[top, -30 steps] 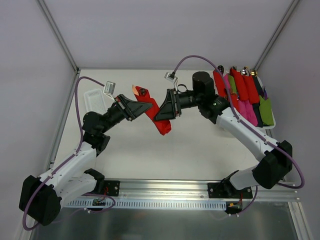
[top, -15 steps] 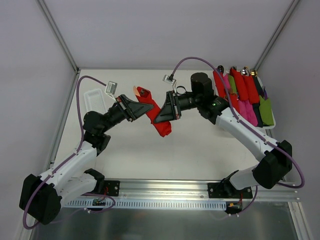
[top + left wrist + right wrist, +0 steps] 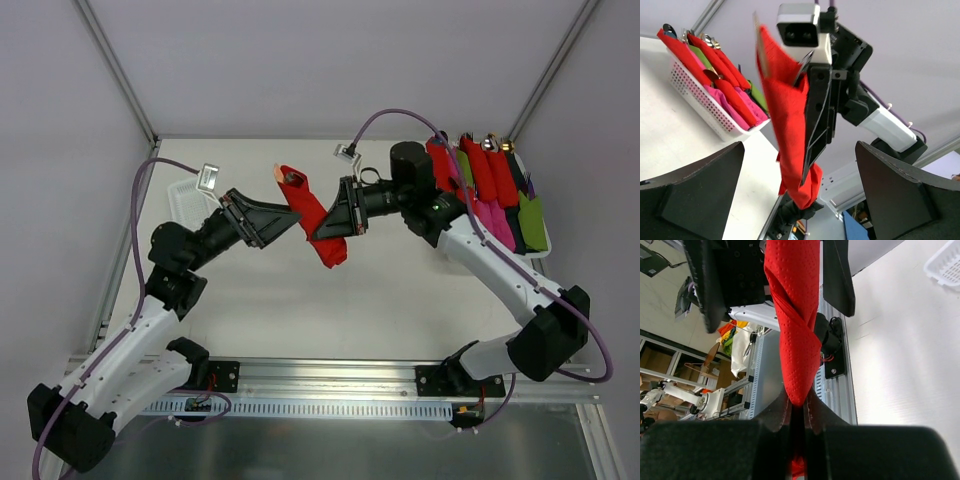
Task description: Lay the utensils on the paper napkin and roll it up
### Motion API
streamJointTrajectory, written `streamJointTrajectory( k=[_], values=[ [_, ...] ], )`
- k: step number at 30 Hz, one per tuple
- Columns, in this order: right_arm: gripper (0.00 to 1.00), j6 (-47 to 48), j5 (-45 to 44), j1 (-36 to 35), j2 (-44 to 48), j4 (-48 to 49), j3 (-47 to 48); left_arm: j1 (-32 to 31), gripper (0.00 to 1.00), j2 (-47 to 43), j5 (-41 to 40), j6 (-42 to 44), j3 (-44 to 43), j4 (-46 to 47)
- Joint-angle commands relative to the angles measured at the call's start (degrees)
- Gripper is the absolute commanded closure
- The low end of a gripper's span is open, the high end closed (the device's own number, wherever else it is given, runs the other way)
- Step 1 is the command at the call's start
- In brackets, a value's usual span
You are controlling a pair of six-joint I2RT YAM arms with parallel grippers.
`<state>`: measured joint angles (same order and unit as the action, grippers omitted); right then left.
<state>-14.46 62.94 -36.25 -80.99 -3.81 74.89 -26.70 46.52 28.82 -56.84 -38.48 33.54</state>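
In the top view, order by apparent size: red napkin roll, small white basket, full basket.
Largest: full basket. Then red napkin roll and small white basket, unranked: the roll looks longer but narrower, and is held up nearer the camera.

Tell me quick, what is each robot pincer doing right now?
Left pincer: open, gripping nothing.
Right pincer: closed on the rolled red paper napkin.
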Motion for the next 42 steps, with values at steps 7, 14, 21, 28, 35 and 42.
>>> streamJointTrajectory(
  k=[7, 14, 21, 28, 35, 42],
  values=[
    [1.0, 7.23, -0.36, 12.42, 4.17, -8.46, 5.26, -0.46, 0.01, 1.19, 2.38, 6.56, -3.26, -9.45],
    [1.0, 23.14, -0.62, 32.69, 3.74, -32.81, 7.19, -0.81, 0.01, 3.92, 3.88, 11.31, -6.17, -17.71],
    [1.0, 52.92, -1.85, 51.0, -5.74, -65.59, 17.03, -0.99, 0.01, 6.12, 4.75, 14.65, -6.96, -20.36],
    [1.0, 76.51, -3.25, 63.75, -23.41, -91.19, 32.24, -1.16, 0.01, 7.97, 4.05, 15.27, -6.26, -19.3],
    [1.0, 80.99, -6.68, 69.38, -29.92, -91.11, 32.42, -1.25, 0.01, 9.11, 4.32, 15.18, -4.85, -16.93],
    [1.0, 83.1, -5.9, 69.65, -31.86, -91.19, 30.4, -1.16, 0.01, 8.23, 3.26, 14.21, -2.65, -14.03]
  ],
)
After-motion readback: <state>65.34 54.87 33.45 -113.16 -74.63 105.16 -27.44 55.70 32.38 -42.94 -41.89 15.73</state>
